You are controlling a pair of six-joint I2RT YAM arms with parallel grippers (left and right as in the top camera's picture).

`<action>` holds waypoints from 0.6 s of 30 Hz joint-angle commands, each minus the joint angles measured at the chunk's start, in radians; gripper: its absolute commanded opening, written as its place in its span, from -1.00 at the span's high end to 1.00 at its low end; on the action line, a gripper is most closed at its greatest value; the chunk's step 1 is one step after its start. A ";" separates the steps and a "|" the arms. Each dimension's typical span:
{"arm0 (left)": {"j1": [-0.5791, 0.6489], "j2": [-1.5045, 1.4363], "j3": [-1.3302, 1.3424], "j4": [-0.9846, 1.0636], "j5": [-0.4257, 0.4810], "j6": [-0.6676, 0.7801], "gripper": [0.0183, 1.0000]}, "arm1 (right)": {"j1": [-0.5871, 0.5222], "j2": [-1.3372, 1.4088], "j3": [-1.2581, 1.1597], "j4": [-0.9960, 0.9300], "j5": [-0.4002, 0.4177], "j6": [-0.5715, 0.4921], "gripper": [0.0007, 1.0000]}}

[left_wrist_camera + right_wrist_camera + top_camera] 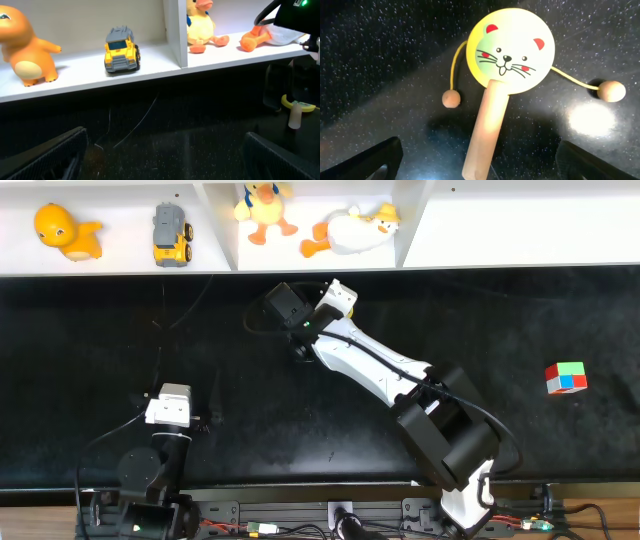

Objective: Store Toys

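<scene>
left arm [150,465]: folded low by its base
left tool [165,157]: fingers wide apart
right arm [375,365]: stretched diagonally across the middle
right tool [480,162]: pointing down, fingers wide apart

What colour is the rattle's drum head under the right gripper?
The rattle has a pale green cat face, yellow rim; right wrist view shows it best.

I log from my station:
- One table [90,330], black with fine pale speckles, spanning the work area.
- A few thin scratches [160,320], marking the table's left part and running from the far side toward the near side.
- One cable bundle [265,527] with small connectors, along the near edge.
</scene>
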 commanded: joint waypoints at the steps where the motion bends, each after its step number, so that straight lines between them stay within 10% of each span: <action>1: -0.005 -0.011 -0.002 -0.003 -0.008 0.018 -1.00 | -0.004 0.023 0.030 0.001 -0.006 0.008 -0.99; 6: -0.005 -0.011 -0.002 -0.003 -0.008 0.018 -1.00 | -0.007 0.031 0.030 -0.002 -0.012 0.008 -0.95; 18: -0.005 -0.011 -0.002 -0.003 -0.008 0.018 -0.99 | -0.019 0.031 0.030 -0.011 -0.033 0.008 0.31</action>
